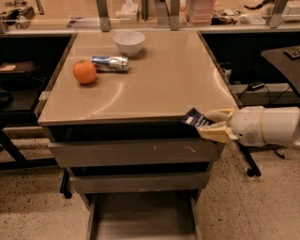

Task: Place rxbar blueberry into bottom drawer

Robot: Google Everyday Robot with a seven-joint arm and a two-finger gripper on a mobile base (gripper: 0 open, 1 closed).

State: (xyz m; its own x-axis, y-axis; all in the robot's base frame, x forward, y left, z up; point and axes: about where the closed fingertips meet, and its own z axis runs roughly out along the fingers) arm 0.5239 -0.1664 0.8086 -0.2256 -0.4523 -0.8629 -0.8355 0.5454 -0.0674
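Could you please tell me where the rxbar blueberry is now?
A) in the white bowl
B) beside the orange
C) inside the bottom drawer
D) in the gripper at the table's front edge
D: the gripper grips the rxbar blueberry at the table edge.

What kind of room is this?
Probably a robot lab or workshop: cluttered workbenches behind, cables on the right, and a robot's pincer holding a snack bar at the front corner of a metal drawer cabinet.
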